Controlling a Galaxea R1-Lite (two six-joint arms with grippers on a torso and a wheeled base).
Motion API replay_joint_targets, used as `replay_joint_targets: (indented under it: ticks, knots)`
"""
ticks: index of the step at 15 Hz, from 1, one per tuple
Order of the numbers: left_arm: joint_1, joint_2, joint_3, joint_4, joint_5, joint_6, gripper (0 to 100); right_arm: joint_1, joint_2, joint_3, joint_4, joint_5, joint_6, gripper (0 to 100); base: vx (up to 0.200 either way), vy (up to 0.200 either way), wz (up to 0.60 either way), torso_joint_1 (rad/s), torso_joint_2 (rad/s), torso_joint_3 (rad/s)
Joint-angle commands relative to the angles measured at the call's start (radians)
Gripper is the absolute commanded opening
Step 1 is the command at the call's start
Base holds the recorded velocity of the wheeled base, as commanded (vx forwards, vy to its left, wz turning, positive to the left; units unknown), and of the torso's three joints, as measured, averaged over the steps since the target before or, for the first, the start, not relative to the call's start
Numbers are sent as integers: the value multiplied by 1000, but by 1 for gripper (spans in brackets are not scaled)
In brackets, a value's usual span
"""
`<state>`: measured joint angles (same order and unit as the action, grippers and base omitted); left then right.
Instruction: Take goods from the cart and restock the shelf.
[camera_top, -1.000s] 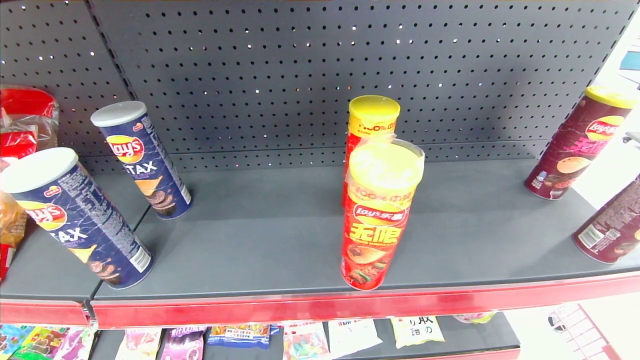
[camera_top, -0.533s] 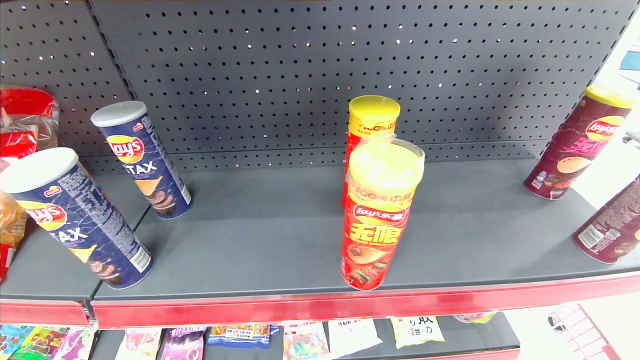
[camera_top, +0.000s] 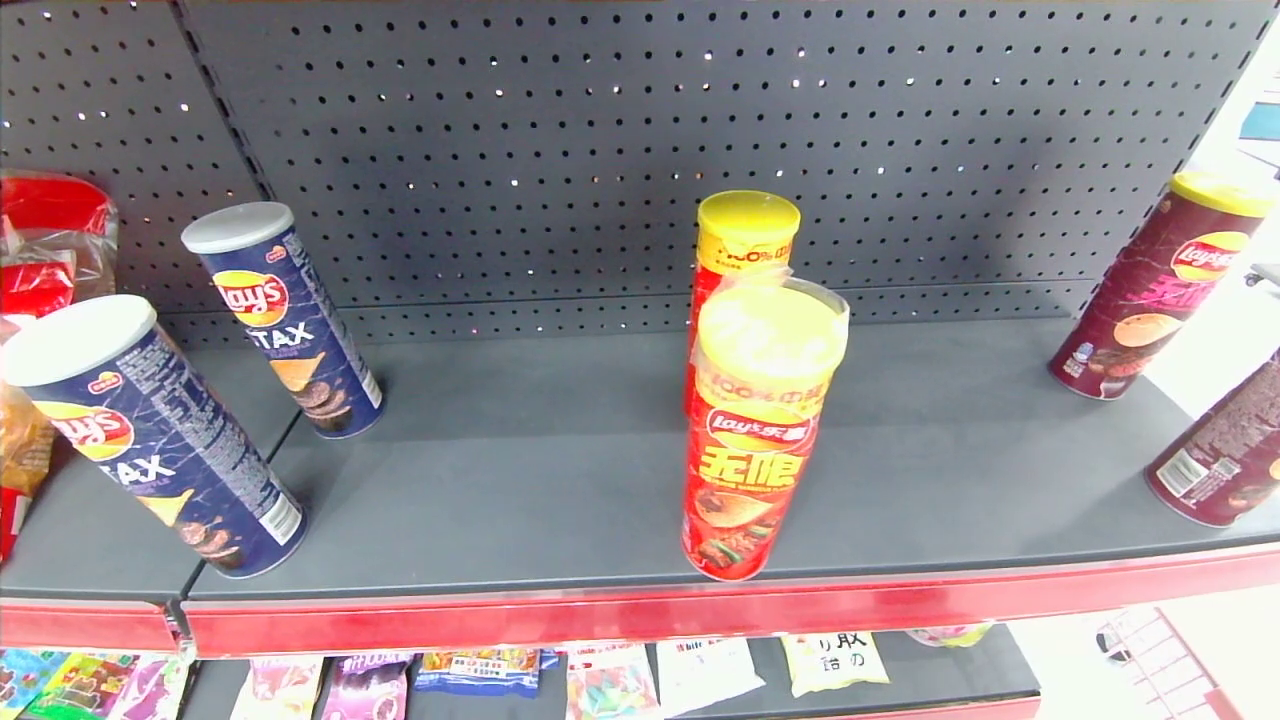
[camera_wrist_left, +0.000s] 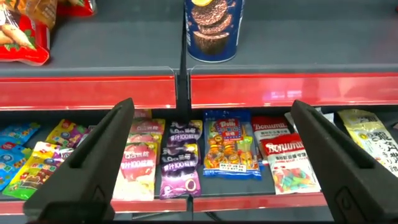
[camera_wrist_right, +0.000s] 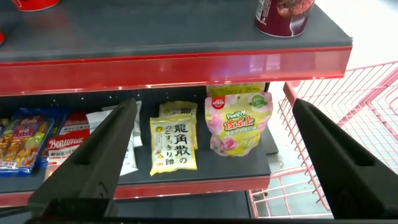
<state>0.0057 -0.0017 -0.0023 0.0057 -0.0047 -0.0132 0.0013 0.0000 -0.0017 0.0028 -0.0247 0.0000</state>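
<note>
Fingers (camera_wrist_left: 93, 168) spread wide on left gripper (camera_wrist_left: 211, 107) and right gripper (camera_wrist_right: 214, 104), both empty
red can (camera_top: 755, 430) stands near the red front lip of the shelf (camera_top: 520, 490), open deck between it and blue can (camera_top: 150, 430); pink cart (camera_wrist_right: 303, 143) beside shelf end

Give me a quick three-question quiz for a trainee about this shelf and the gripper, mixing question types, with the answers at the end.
1. True or false: the left gripper is shut on a canister.
2. Multiple choice: what colour are the lids of the two red canisters in the middle of the shelf? A white, B yellow, C green.
3. Fill in the number: ___ blue canisters stand at the shelf's left end.

Key: 1 false, it is open and empty; 2 B; 3 two.
</note>
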Motion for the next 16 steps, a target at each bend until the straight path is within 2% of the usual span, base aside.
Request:
replay_joint_targets:
  ticks: [1, 5, 16]
  knots:
    - [0, 2, -1, 0, 0, -1, 100, 0, 0, 0, 0, 0, 0, 100, 0, 0, 0, 0, 0, 0]
    - [0, 2, 1, 0, 0, 1, 100, 0, 0, 0, -1, 0, 0, 100, -200, 0, 0, 13, 7, 1]
    - [0, 2, -1, 0, 0, -1, 100, 0, 0, 0, 0, 0, 0, 100, 0, 0, 55, 1, 1, 0]
